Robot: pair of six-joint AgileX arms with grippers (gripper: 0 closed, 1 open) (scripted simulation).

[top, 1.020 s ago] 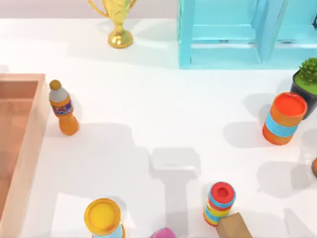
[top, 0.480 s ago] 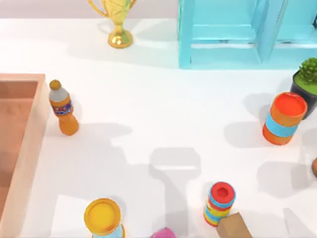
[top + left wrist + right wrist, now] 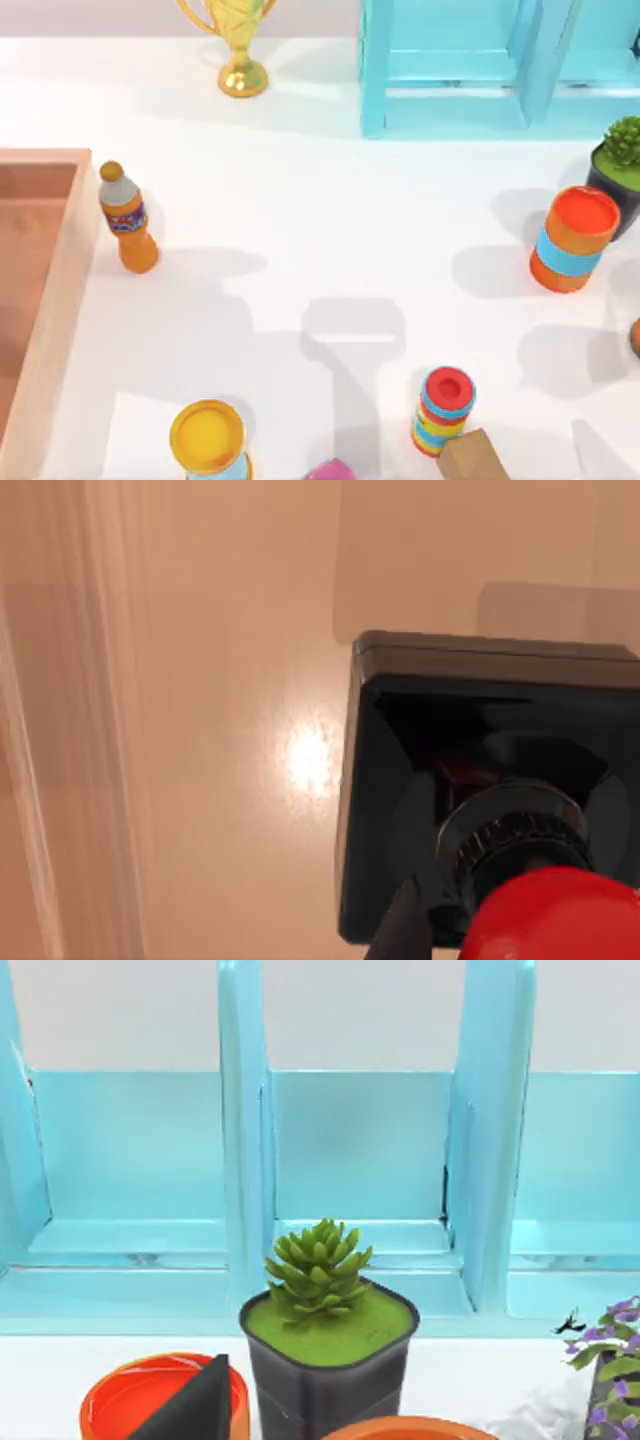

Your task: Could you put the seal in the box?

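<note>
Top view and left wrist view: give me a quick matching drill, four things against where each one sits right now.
Things:
1. seal
2. orange bottle
3. gold trophy
4. ring stack

Places:
A. far edge of the table, left of the blue shelf
B. near edge, beside the brown block
C. over the peach floor of the box, in the left wrist view
D. just outside the box's right wall

Pairs: 1-C, 2-D, 3-A, 4-B

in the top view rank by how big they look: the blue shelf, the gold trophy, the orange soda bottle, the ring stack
1. blue shelf, cut off by the frame
2. gold trophy, also cut off
3. orange soda bottle
4. ring stack

The last two look close; that order is unsure.
</note>
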